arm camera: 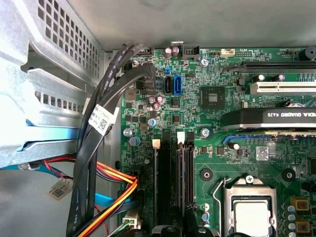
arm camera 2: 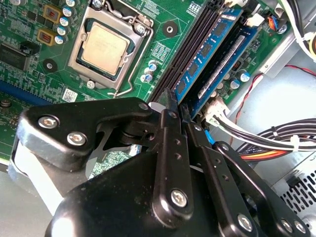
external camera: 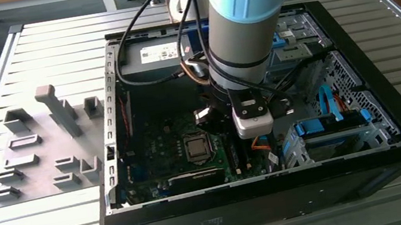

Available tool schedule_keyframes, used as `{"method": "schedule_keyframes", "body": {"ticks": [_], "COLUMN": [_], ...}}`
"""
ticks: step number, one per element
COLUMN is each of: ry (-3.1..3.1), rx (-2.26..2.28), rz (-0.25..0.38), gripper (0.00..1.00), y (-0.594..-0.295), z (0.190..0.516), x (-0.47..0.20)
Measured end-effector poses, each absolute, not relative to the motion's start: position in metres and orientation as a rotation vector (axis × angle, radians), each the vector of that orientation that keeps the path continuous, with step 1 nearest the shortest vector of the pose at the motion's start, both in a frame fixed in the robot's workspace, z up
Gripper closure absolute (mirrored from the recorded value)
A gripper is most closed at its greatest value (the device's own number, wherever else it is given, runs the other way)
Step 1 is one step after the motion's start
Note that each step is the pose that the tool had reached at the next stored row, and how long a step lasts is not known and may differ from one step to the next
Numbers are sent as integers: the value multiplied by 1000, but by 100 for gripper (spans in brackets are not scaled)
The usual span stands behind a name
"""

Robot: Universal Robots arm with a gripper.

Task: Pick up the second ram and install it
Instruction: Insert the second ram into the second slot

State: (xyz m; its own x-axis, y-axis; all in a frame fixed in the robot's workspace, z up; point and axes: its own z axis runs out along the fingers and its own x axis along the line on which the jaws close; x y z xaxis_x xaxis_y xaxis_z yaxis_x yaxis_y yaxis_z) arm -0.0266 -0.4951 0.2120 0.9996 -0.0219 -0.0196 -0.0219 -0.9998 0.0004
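In the second wrist view my gripper (arm camera 2: 176, 106) is nearly shut, its black fingers (arm camera 2: 170, 148) closed on the end of a ram strip. Their tips sit right at the near end of two long thin ram strips (arm camera 2: 210, 52) that stand side by side in the motherboard's slots. These strips look blue-green with dark chips. I cannot tell which one the tips touch. In the first wrist view the ram slots (arm camera: 176, 182) run edge-on, with the gripper (arm camera: 180, 231) just over their end. In the exterior view the arm's wrist (external camera: 254, 119) hangs low inside the open computer case (external camera: 398, 141).
The processor socket (arm camera 2: 103, 49) lies beside the slots. Orange, red and black cables (arm camera: 103, 197) run along the case wall close to the slots. A graphics card (arm camera: 269, 118) crosses the board. Gray holder blocks (external camera: 37, 150) stand on the slatted table at the exterior view's left.
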Motion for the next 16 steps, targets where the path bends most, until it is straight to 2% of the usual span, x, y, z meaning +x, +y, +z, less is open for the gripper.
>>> {"method": "schedule_keyframes", "body": {"ticks": [16], "ry": [-34], "rx": [3141], "rz": [-31], "gripper": [86], "y": [-495], "z": [208], "x": [-27]}}
